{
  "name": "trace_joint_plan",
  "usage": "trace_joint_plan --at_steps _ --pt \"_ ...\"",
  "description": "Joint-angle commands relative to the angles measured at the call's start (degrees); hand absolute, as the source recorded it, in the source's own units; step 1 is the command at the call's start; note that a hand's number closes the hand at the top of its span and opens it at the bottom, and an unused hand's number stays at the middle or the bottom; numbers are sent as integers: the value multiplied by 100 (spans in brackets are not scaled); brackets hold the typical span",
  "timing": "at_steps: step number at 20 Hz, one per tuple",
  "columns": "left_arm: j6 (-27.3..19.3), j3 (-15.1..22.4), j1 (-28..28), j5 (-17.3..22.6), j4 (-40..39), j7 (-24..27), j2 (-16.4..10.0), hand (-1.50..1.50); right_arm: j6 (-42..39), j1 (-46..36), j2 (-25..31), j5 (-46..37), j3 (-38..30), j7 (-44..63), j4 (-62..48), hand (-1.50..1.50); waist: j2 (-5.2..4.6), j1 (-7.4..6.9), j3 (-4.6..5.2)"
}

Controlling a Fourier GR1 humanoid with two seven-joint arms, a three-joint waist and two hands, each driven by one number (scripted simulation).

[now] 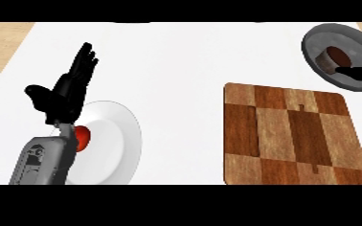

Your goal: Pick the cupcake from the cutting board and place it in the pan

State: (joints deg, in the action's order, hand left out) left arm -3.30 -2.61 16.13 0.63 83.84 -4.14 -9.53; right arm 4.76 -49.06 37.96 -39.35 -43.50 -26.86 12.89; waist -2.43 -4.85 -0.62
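Single head view, looking steeply down on the white counter top (184,52), close; brown chequered wooden cutting board (286,134) cropped at lower right.

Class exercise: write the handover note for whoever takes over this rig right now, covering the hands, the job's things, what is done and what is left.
Left hand: open, fingers up, resting at the view's left by the white plate, which holds a red item.
Right hand: only a black part shows at the right edge, over the pan; state unclear.
Cupcake: in the pan.
Cutting board: no cupcake on it.
Done: placing.
Left: probably only drawing the right hand away.
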Motion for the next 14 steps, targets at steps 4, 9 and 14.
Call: trace_joint_plan --at_steps 4,9,14 --pt "8 -105 -185 36 86 91 -55 0 -948 288 450 813 -739 -670 -240 -150 95 162 17" --pt "-57 -170 -127 19 -11 -97 -75 0 -2583 694 829 1126 -844 -1173 -337 -150 191 394 40" --pt "56 -217 -499 54 238 -25 -155 0 -3381 1314 1247 1362 -855 -1625 -160 -150 217 411 48"
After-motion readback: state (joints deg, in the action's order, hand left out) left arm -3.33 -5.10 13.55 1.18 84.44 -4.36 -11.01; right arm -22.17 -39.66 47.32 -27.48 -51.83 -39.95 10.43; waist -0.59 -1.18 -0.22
